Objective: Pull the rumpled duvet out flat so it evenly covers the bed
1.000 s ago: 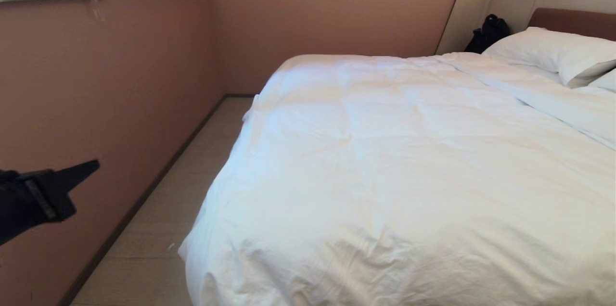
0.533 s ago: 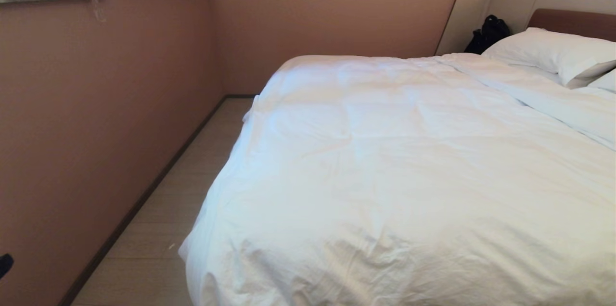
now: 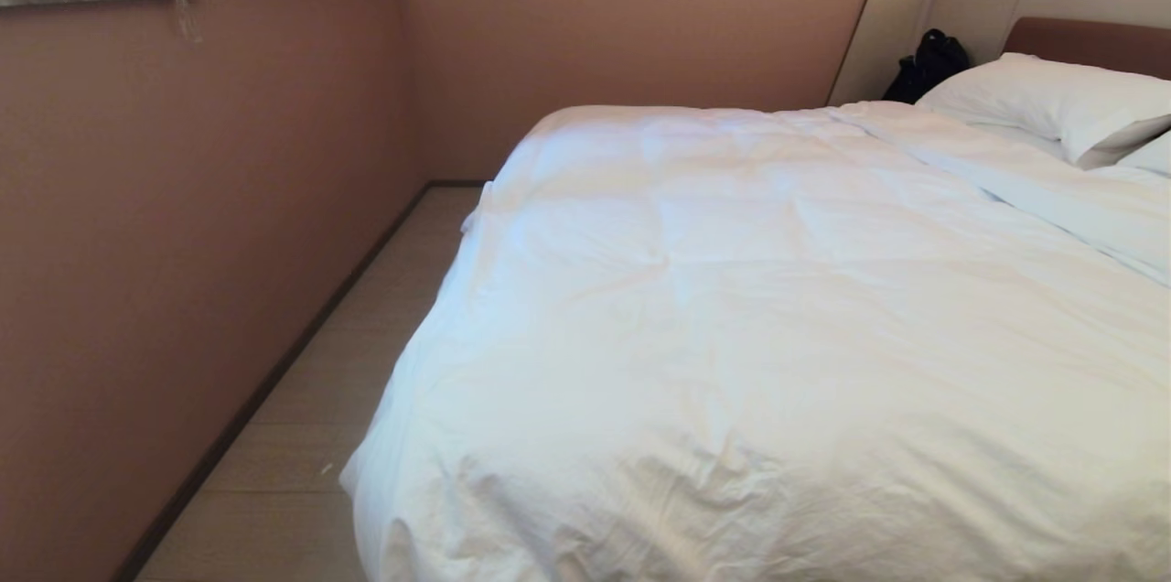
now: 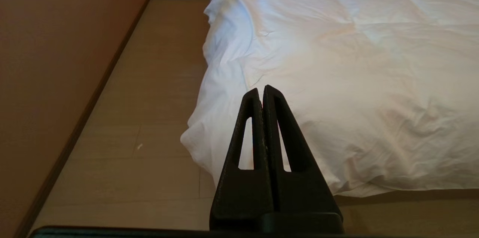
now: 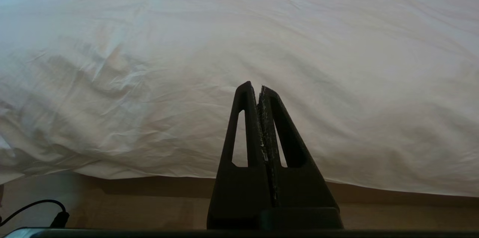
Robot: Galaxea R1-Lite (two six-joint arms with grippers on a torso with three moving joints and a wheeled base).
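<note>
Head view: duvet point(image 3: 778, 335) fills the centre and right of frame, spread over the bed point(image 3: 1089, 37) up to the pillows point(image 3: 1052, 102) at upper right; puffy, mostly flat, creased at the near lower edge, hanging over the floor point(image 3: 302, 436) at lower left. Looks close to done. Left pincer point(image 4: 262, 92) and right pincer point(image 5: 258, 88) both pressed together, empty, clear of the cloth, likely parked.
</note>
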